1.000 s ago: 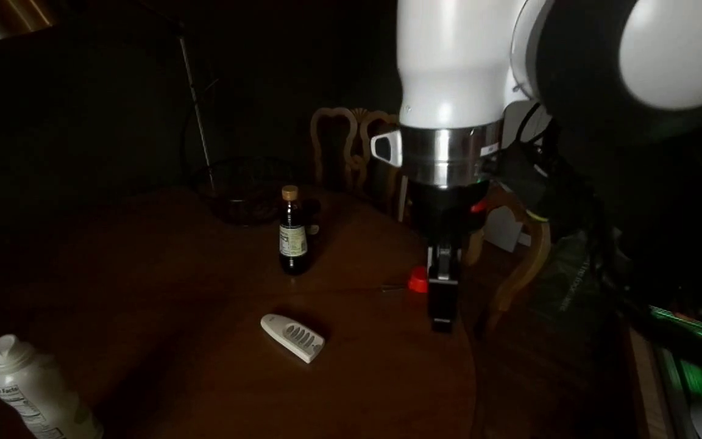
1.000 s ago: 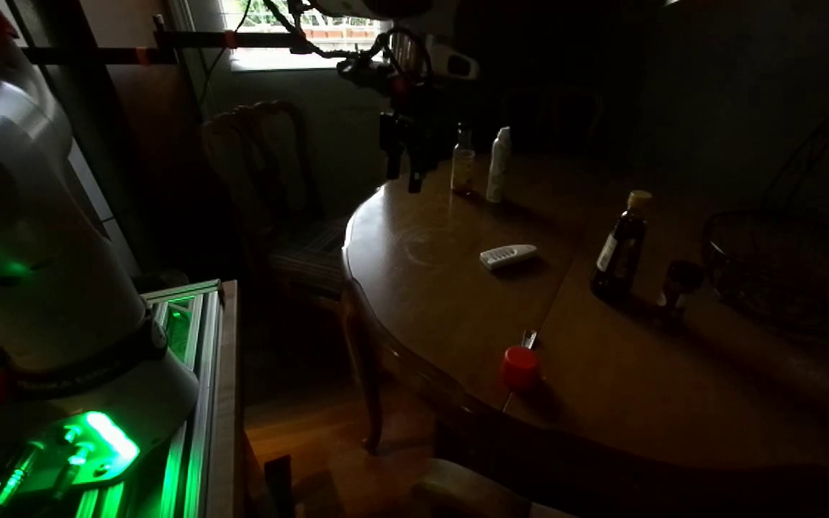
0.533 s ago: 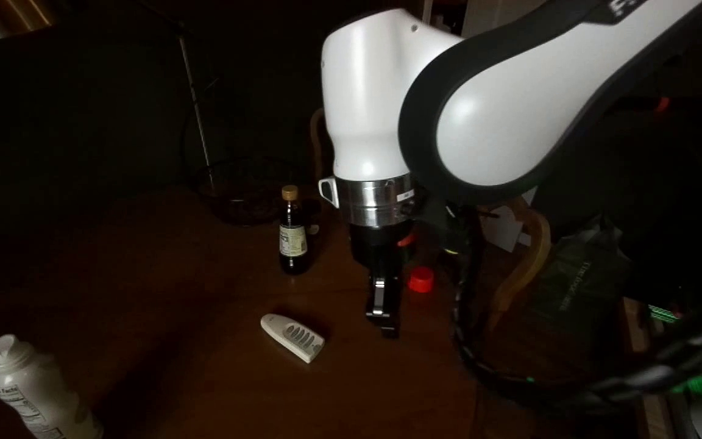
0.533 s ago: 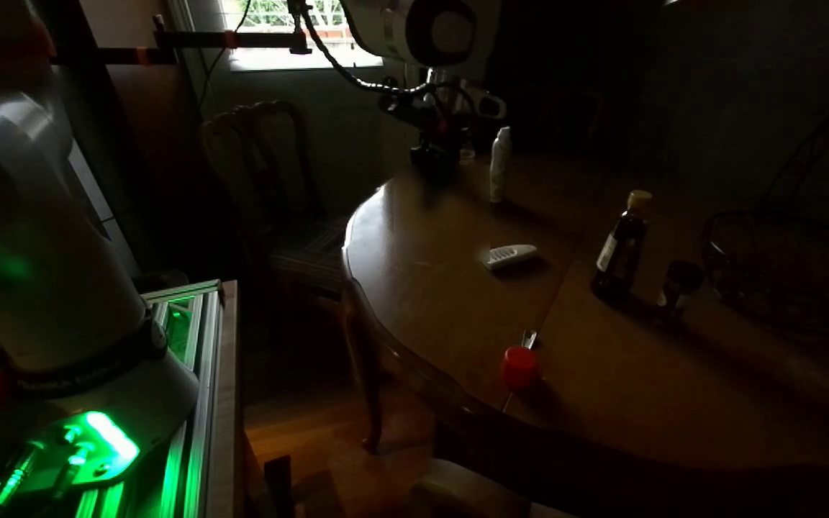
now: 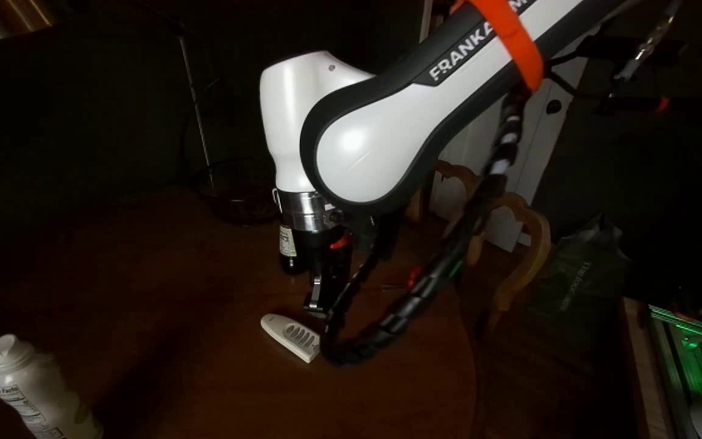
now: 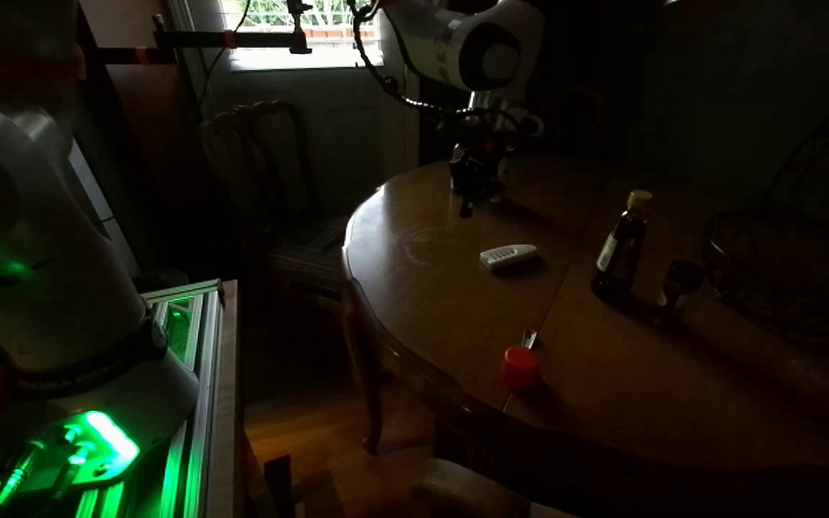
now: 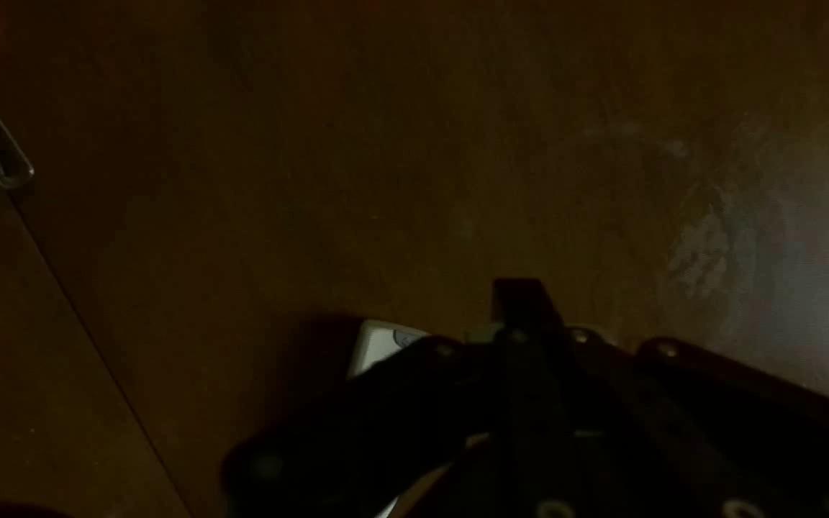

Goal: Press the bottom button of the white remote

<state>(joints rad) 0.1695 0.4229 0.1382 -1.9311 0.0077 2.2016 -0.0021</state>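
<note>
The white remote (image 5: 290,338) is being borne flat by the wooden table (image 6: 429,295), its buttons (image 5: 300,336) being turned upward, so a press from above is being allowed. Its broad end is being pointed toward the robot's base (image 6: 76,324), by which the buttons are probably being offered to the arm (image 5: 363,143). In the wrist view a grey button (image 7: 407,337) is being shown near the corner of the remote, likely the bottom one; most of the remote is being hidden there by the gripper (image 7: 519,291).

The fingers (image 6: 465,210) are being held together, no gap being shown between their tips, and nothing is being gripped; presumably one narrow tip is being made of them for pushing. They are being pointed down, above the table and near the remote but apart from it; their exact height is not being shown. A small shift over the button and then a straight push are probably being called for, and since the remote is being held by no clamp, a slide under pressure is being risked.

Apart from the remote, a dark sauce bottle (image 6: 616,255) is being stood upright, and a white spray can (image 5: 40,390) and a red cap-like thing (image 6: 520,369) are being set, perhaps so that the arm's path is being spared.
</note>
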